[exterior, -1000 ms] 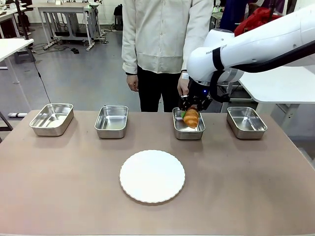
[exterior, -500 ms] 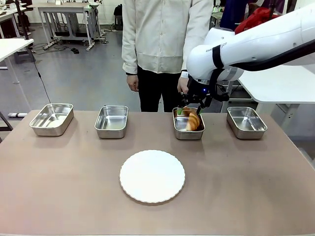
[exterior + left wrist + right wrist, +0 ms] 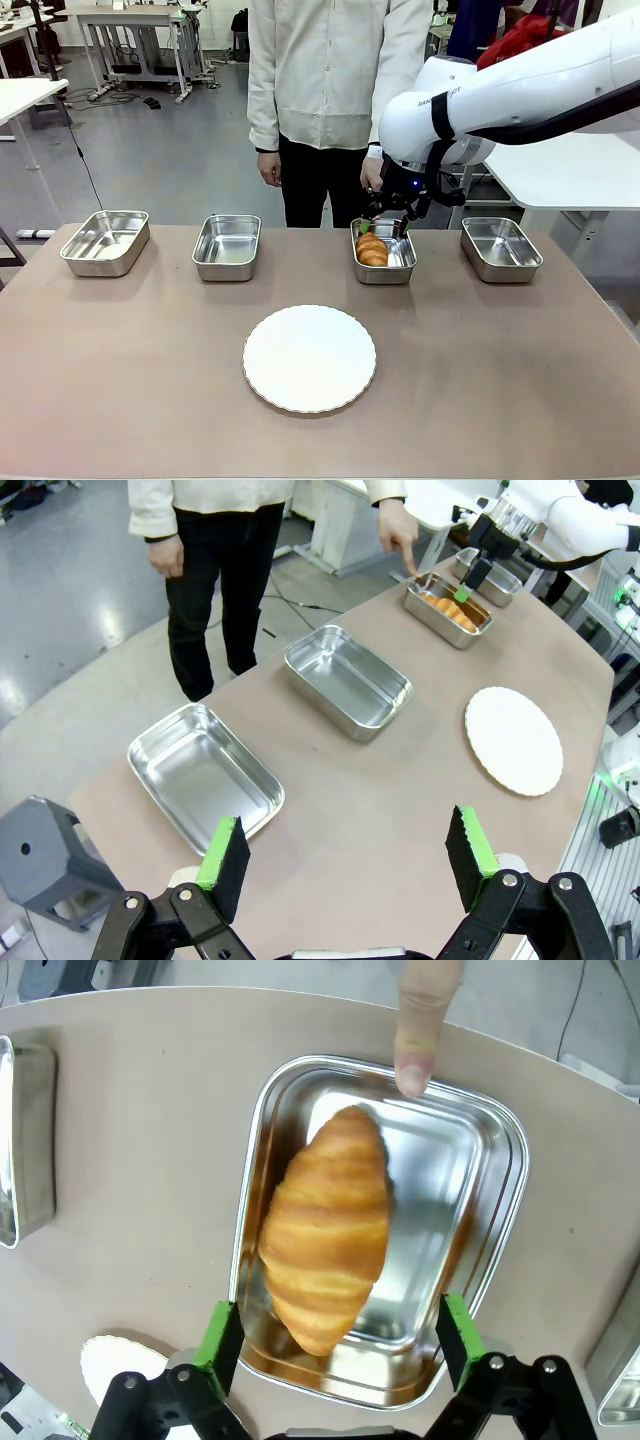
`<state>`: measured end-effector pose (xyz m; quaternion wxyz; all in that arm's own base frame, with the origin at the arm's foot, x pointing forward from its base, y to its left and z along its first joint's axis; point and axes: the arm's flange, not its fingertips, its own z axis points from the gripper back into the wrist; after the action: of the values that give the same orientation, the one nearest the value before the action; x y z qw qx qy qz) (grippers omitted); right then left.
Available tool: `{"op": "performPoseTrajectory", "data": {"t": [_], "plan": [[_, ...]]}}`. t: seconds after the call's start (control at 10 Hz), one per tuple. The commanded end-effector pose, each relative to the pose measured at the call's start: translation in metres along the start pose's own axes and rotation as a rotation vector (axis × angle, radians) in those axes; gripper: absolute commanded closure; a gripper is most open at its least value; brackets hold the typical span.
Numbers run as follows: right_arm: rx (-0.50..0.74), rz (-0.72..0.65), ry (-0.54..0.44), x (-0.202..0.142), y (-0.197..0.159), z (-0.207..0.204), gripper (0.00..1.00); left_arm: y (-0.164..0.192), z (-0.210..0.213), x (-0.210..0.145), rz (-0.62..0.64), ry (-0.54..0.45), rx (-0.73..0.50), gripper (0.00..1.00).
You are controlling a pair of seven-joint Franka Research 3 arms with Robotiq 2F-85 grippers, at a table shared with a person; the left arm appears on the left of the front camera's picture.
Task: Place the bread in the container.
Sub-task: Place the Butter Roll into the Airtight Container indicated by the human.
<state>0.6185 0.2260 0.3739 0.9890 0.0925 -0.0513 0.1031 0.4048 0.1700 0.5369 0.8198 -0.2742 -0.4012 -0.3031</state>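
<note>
The golden-brown croissant point(image 3: 372, 250) point(image 3: 328, 1227) point(image 3: 449, 612) lies inside the steel pan point(image 3: 404, 268) point(image 3: 492, 1170) point(image 3: 436, 608) that is third from the left. My right gripper point(image 3: 384, 228) point(image 3: 338, 1332) point(image 3: 470, 577) hangs open just above the pan, its green pads either side of the bread and clear of it. A person's finger point(image 3: 421, 1022) point(image 3: 407, 560) points at the pan's far rim. Over the table's left end, my left gripper point(image 3: 347, 865) is open and holds nothing.
Three more steel pans point(image 3: 105, 241) point(image 3: 227, 246) point(image 3: 500, 248) stand in the same row along the far edge. A round white scalloped plate point(image 3: 309, 358) point(image 3: 514, 739) lies mid-table. The person point(image 3: 335, 90) stands behind the table.
My right gripper has let go of the croissant, which dropped from between the fingers and now lies flat in the pan. The gripper has risen slightly.
</note>
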Motion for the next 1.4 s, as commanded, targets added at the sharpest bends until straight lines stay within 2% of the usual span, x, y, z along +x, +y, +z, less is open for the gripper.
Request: {"op": "performPoseTrajectory", "data": {"t": [0.0,0.4,0.5,0.7,1.0,1.3], "plan": [[-0.007,0.006,-0.003,-0.001,-0.001,0.000,0.00,-0.001,0.002,0.000,-0.014,-0.008,-0.006,0.00],[0.000,0.000,0.000,0.000,0.000,0.000,0.00,-0.001,0.002,0.000,-0.014,-0.008,-0.006,0.00],[-0.022,0.020,-0.075,-0.016,0.011,0.019,0.00,-0.001,0.002,0.000,-0.014,-0.008,-0.006,0.00],[-0.105,0.040,-0.199,-0.068,0.028,0.058,0.00,-0.001,0.002,0.000,-0.014,-0.008,-0.006,0.00],[-0.160,0.074,-0.295,-0.147,0.047,0.092,0.00,-0.001,0.002,0.000,-0.014,-0.008,-0.006,0.00],[-0.149,0.063,-0.375,-0.211,0.044,0.092,0.00,-0.001,0.002,0.000,-0.014,-0.008,-0.006,0.00]]}}
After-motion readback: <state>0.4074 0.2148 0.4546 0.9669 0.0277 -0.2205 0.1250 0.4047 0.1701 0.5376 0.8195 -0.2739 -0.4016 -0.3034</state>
